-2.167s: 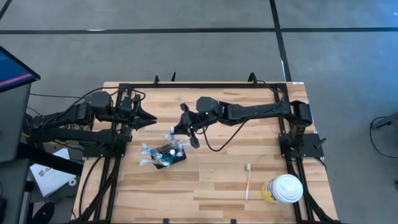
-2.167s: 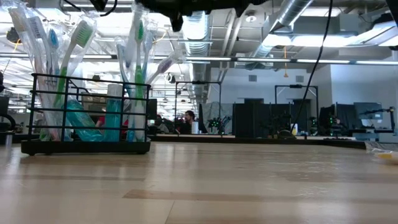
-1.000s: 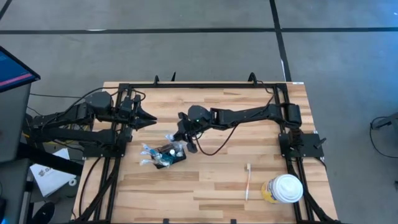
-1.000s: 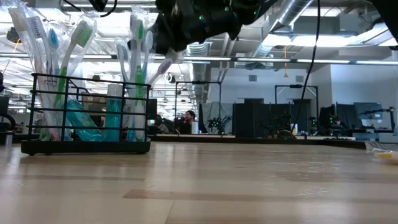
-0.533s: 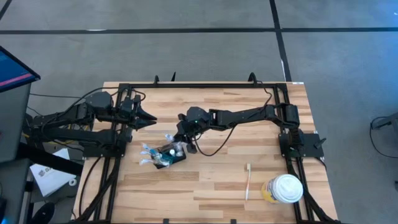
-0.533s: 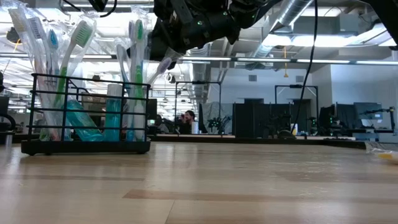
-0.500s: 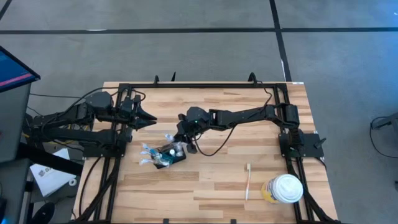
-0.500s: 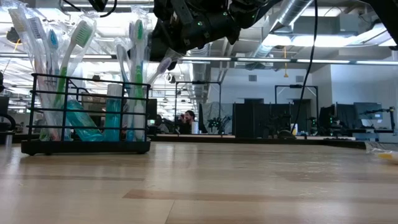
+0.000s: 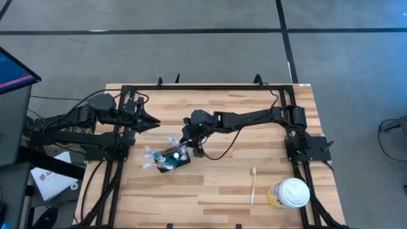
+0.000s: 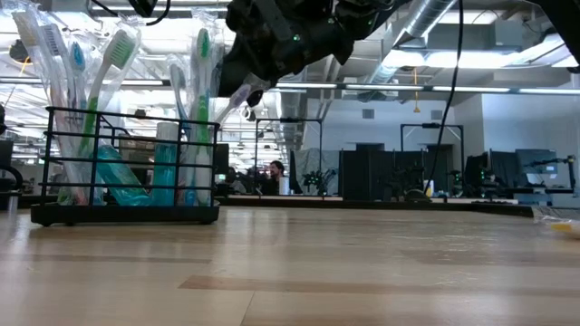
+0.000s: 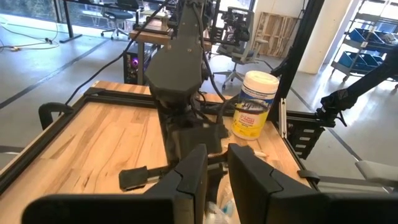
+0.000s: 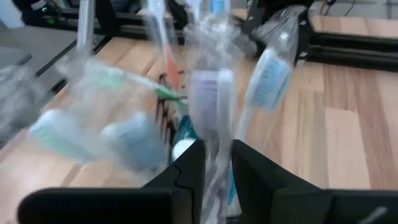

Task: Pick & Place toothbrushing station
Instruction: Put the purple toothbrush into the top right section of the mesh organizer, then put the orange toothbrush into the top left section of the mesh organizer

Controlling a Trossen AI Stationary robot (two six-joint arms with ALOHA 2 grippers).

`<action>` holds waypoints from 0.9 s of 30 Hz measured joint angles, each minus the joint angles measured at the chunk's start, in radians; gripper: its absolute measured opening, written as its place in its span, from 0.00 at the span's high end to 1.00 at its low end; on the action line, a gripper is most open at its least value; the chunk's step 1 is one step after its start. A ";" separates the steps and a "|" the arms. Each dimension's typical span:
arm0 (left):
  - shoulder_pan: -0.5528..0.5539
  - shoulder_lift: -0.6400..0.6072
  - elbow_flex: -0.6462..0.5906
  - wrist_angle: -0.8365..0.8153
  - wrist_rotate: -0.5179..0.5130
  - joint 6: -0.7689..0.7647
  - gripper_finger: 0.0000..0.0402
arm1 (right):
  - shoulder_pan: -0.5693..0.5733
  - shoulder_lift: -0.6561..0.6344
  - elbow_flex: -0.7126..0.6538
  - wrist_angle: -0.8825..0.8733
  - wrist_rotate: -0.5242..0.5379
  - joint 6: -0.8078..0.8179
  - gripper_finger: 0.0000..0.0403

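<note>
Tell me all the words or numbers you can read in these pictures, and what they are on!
None can be read for sure.
Label of the yellow wipes tub: there is print, too blurred to read.
White paper beside the table: dark marks, too small to read.
Wrapped toothbrushes in the toothbrushing station: no readable print.

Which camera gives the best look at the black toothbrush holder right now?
The low view: the toothbrushing station stands side-on, its wire frame, toothbrushes and tubes all visible. The high view shows it small from above, partly under the right gripper. The right wrist view shows mostly wrapped brush heads.
</note>
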 joint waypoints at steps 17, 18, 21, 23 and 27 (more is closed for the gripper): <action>0.000 0.002 0.000 -0.002 0.000 0.000 0.85 | -0.037 -0.122 0.000 -0.205 -0.010 -0.015 0.60; 0.000 0.005 0.000 -0.001 0.000 0.000 0.85 | -0.040 -0.130 0.001 -0.208 -0.010 -0.006 0.59; 0.000 0.012 0.000 -0.001 0.000 0.000 0.85 | -0.043 -0.164 0.002 -0.266 -0.007 0.000 0.56; 0.000 0.021 0.000 0.002 0.000 0.000 0.85 | -0.047 -0.182 0.002 -0.300 -0.006 0.001 0.55; 0.000 0.046 0.000 0.002 0.000 0.000 0.85 | -0.052 -0.231 0.002 -0.440 -0.006 0.003 0.54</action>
